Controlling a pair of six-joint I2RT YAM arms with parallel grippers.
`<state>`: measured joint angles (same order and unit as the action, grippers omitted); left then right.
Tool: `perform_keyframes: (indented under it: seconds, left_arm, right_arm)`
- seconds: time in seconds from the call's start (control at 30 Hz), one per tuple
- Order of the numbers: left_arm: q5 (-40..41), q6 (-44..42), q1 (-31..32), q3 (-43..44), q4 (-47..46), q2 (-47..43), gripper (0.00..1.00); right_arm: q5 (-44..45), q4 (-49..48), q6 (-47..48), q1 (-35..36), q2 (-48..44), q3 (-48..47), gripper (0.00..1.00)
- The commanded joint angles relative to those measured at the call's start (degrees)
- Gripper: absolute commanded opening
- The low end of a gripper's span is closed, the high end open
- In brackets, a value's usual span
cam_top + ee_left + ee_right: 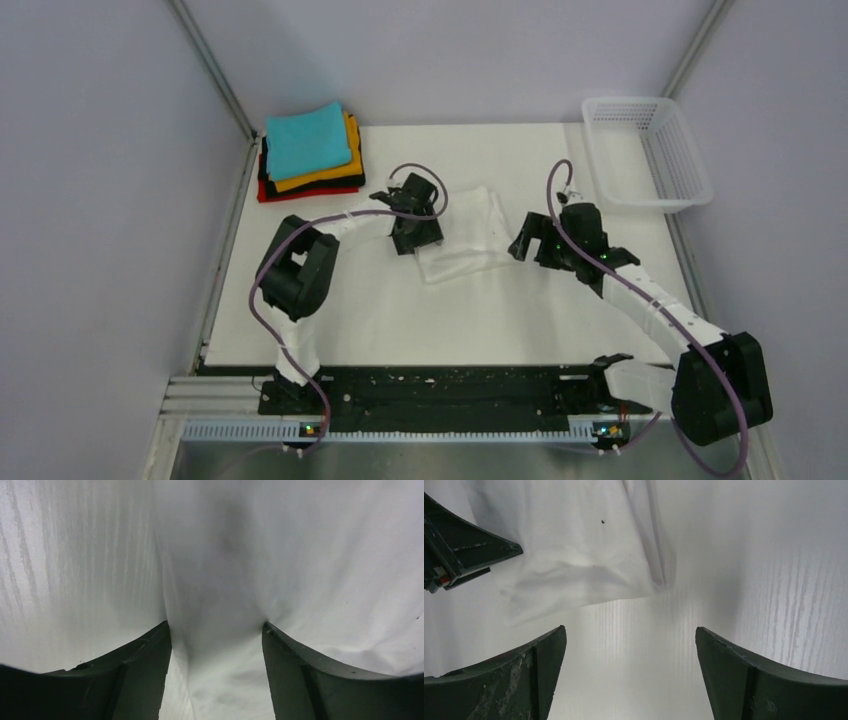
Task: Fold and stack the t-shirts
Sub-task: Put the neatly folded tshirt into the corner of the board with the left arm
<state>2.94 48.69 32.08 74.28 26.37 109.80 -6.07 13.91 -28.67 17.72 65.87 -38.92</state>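
The white t-shirt (472,232) lies partly folded in the middle of the table. My left gripper (418,236) is at its left edge, pointing down. In the left wrist view the jaws (215,625) are open, with the white cloth (300,555) pressed under and bulging between the fingertips. My right gripper (524,248) is open and empty just right of the shirt, over bare table (630,629). The shirt's corner (574,545) shows ahead of it. A folded stack (310,155) sits at the back left: teal on top, then orange, black and red.
A white plastic mesh basket (648,150) stands at the back right corner. The white table (450,320) is walled in by grey panels. My left gripper's finger (459,545) shows at the top left of the right wrist view.
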Motion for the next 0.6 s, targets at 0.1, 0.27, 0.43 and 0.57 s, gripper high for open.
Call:
perform_keyframes:
  seconds: [0.1, 0.27, 0.43, 0.57]
  left_arm:
    - [8.2, 3.3, 2.5, 7.2, 8.4, 6.5, 0.62]
    - [7.2, 2.3, 2.5, 12.9, 8.4, 11.5, 0.49]
    - [8.0, -0.6, 2.7, 19.3, 10.5, 16.2, 0.02]
    - [15.1, -7.7, 2.6, 27.2, 16.6, 18.1, 0.00]
  right_arm:
    - [4.2, 2.1, 1.3, -0.4, -5.4, 0.6, 0.99]
    - [5.4, 2.7, 1.3, -0.5, -6.3, 1.1, 0.99]
    - [7.3, 3.2, 2.1, -0.4, -6.7, 1.0, 0.99]
    - [9.4, 4.6, 3.4, -0.5, -7.7, 0.6, 0.99]
